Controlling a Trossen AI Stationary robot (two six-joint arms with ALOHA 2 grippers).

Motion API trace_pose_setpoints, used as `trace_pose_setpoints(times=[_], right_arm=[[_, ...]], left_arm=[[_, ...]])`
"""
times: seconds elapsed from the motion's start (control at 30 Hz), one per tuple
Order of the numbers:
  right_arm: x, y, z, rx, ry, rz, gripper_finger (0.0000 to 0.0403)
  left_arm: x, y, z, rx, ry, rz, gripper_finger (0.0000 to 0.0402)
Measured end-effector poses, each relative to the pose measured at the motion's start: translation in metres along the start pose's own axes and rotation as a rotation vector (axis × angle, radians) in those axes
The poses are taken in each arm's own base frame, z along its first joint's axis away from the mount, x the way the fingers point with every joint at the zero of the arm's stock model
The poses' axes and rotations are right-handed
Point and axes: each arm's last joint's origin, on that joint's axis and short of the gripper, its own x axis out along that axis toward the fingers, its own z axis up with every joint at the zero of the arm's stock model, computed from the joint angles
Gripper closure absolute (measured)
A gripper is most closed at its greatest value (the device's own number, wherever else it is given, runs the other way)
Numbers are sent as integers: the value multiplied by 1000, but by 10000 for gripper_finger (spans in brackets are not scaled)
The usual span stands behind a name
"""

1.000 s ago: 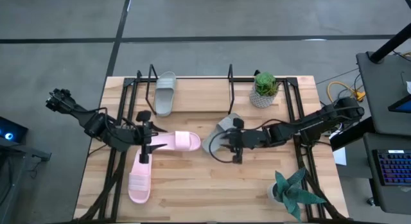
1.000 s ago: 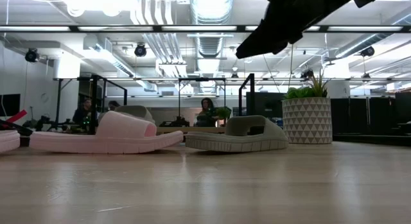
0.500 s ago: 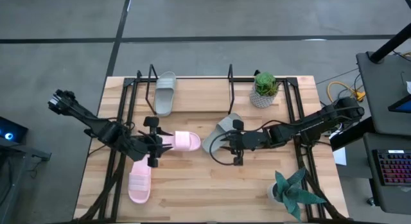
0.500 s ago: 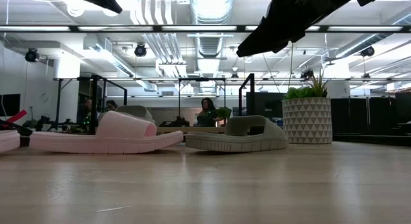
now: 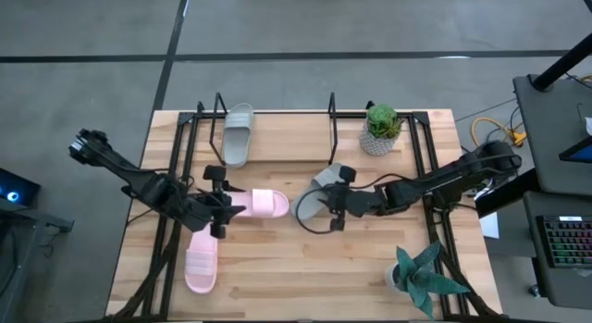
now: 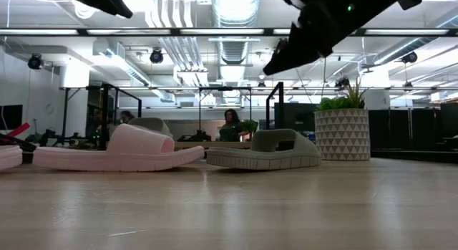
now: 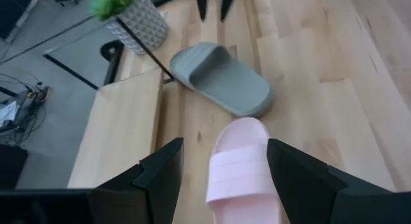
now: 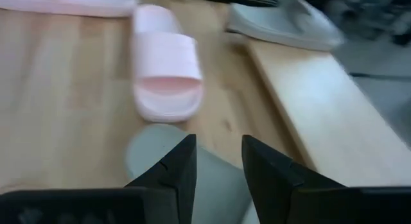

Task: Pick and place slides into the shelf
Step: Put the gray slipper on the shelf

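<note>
Wooden planks form the tabletop [image 5: 370, 267], and at its far edge we see the shelf [image 5: 277, 129], a low light-wood board with upright black wire end loops. It holds one grey slide [image 5: 239, 134], lying at its left end; the rest of the shelf carries nothing we can make out.

We count four slides: two grey and two pale pink. The second grey slide [image 5: 319, 192] lies near the middle of the tabletop, and a pink slide [image 5: 261, 204] lies just to its left, their ends close together. The other pink slide [image 5: 201, 265] rests toward the near left corner.

We count two potted plants: one in a patterned white pot [image 5: 380, 129] by the far right end of the shelf, another [image 5: 418, 277] at the near right corner.

Our left gripper [image 5: 218, 203] hovers over the end of the middle pink slide, fingers spread apart and empty. Our right gripper [image 5: 339, 198] hangs above the central grey slide, fingers likewise apart.
</note>
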Motion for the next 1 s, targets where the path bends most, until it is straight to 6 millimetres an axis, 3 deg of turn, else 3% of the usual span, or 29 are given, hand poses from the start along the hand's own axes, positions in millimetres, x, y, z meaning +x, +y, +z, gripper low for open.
trace_pose_setpoints(times=[0.2, 0.53, 0.83, 1.0], right_arm=[[8, 3, -1, 32, 37, -69, 279], [34, 17, 2, -57, 204, -125, 205], [56, 24, 0, -178, 533, -318, 202], [70, 31, -4, -219, 627, -351, 202]], left_arm=[[-13, 11, -3, -34, -36, 12, 194], [-25, 22, -15, -29, -27, 14, 194], [-25, 22, -17, -30, -28, 15, 194], [-23, 20, -17, -23, -19, 15, 194]])
